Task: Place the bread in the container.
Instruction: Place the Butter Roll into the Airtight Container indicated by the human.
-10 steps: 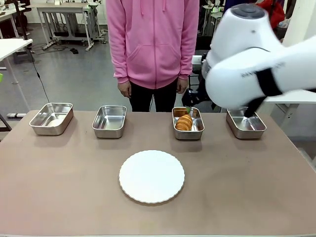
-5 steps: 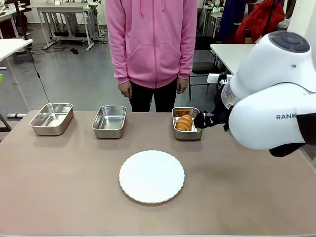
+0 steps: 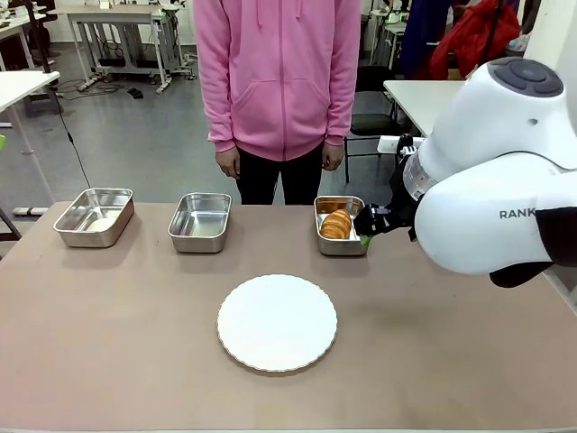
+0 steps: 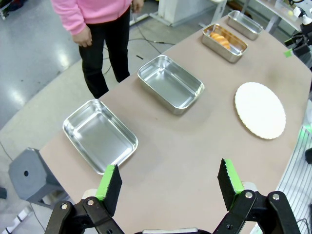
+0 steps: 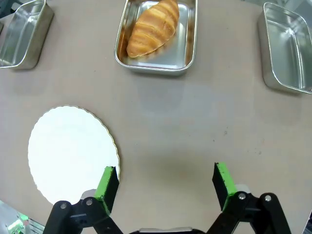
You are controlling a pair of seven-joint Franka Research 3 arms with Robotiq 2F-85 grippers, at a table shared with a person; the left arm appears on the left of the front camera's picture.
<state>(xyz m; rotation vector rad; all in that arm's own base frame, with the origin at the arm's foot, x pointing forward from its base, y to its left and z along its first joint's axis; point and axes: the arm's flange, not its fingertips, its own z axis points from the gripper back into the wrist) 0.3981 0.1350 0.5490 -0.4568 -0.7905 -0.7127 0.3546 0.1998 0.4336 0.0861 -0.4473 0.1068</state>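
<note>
Brown worktop (image 3: 135, 343) carries the bread (image 5: 152, 26), lying in the container (image 5: 156, 61). Right gripper (image 5: 165, 181) hovers empty above bare worktop, jaws apart; its arm hides the fourth tray in front view. Left gripper (image 4: 169, 179): jaws apart.

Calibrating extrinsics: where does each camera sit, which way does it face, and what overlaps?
Front: fixed at the robot's side, looking across the table at a person in pink; the right arm enters from the right, its gripper beside the croissant tray.
Left wrist: high above the table's left end, looking along the tray row; open left gripper at the bottom.
Right wrist: looking down; open right gripper at the bottom.
Shared: all three show the croissant, its tray and the white plate.
</note>
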